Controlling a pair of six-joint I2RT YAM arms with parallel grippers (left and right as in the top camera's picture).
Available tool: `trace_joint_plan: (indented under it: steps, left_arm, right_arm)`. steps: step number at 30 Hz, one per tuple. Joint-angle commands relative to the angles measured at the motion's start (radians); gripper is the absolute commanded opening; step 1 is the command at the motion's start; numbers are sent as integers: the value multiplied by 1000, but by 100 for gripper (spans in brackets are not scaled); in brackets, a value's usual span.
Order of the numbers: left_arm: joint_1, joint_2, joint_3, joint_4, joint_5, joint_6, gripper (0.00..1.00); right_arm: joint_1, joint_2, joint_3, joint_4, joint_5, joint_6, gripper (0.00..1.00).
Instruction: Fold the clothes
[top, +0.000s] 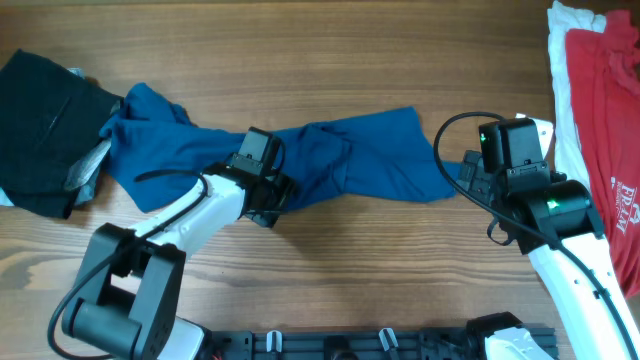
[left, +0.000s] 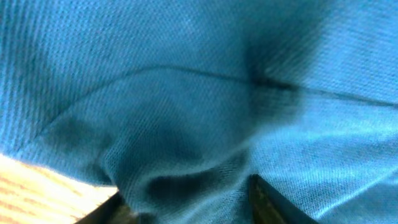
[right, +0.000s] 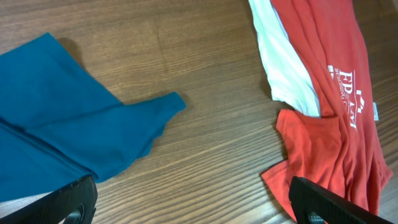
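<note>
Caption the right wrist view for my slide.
Open right gripper over the table, between a blue shirt and a red tee overlapping a white garment.

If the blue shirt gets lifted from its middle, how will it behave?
Likely floppy: the blue shirt lies crumpled in soft folds, so both ends would droop. Probably light, being thin knit. It should bunch when pushed across the wooden table.
</note>
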Motion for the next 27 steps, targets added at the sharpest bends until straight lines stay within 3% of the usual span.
trace_joint_plan:
  steps: [1, 7, 10, 12, 15, 18, 21, 23, 27]
  left_arm:
    - [-3, 56, -15, -2, -32, 10, 6]
    - [24, -19, -14, -138, -36, 201, 4]
    - [79, -176, -14, -260, -42, 364, 4]
    - [165, -358, -14, -408, -141, 422, 4]
    - [296, -553, -14, -524, -291, 423, 4]
    - [405, -684, -14, -563, -284, 423, 4]
    - [438, -686, -14, -597, -375, 422, 4]
    - [473, -673, -14, -600, -464, 422, 4]
    - [506, -637, -14, -601, -484, 423, 4]
  right_arm:
    - [-3, -5, 5, -3, -3, 15, 100]
    - [-3, -5, 5, -5, -19, 15, 100]
    - [-3, -5, -1, -2, -100, 14, 100]
    - [-3, 1, -26, 3, -163, 14, 100]
    - [-3, 48, -49, 5, -237, 13, 100]
    - [-3, 149, -50, 40, -338, -14, 100]
    - [-3, 246, -50, 84, -422, -35, 100]
    - [-3, 325, -50, 77, -433, 24, 99]
    - [-3, 421, -55, 75, -400, 110, 99]
